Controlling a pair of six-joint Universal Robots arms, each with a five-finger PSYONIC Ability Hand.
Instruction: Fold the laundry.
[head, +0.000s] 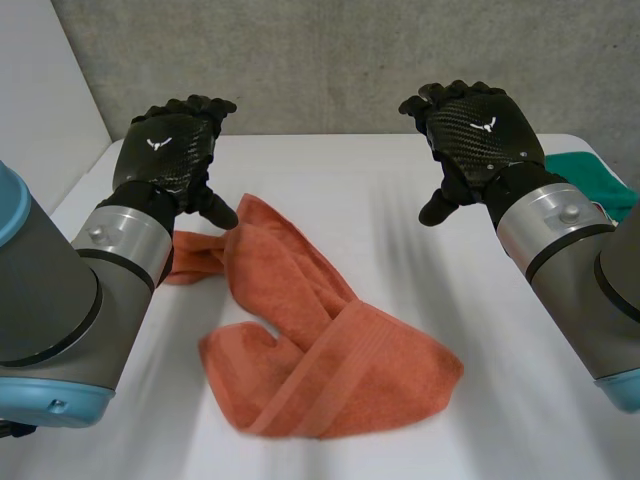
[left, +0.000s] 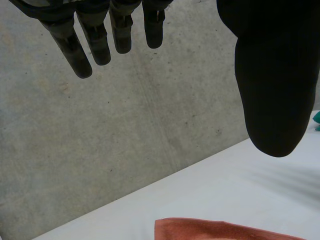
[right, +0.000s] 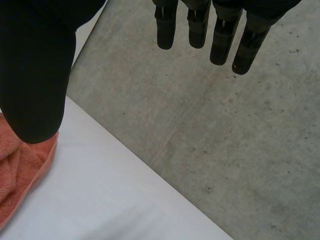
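A crumpled orange towel (head: 320, 345) lies bunched on the white table (head: 420, 260), left of the middle, one end trailing toward my left arm. My left hand (head: 170, 150) hovers above the table just past that trailing end, open and holding nothing. Its straight fingers (left: 75, 50) and thumb (left: 272, 80) hang apart in the left wrist view, with the towel's edge (left: 220, 230) below them. My right hand (head: 470, 125) is raised over the table's right half, open and empty. In the right wrist view its thumb (right: 35, 70) stands over a towel corner (right: 25, 170).
A green cloth (head: 590, 180) lies at the table's right edge, behind my right forearm. A grey concrete wall (head: 350, 60) rises behind the table's far edge. A white wall panel (head: 40, 90) stands on the left.
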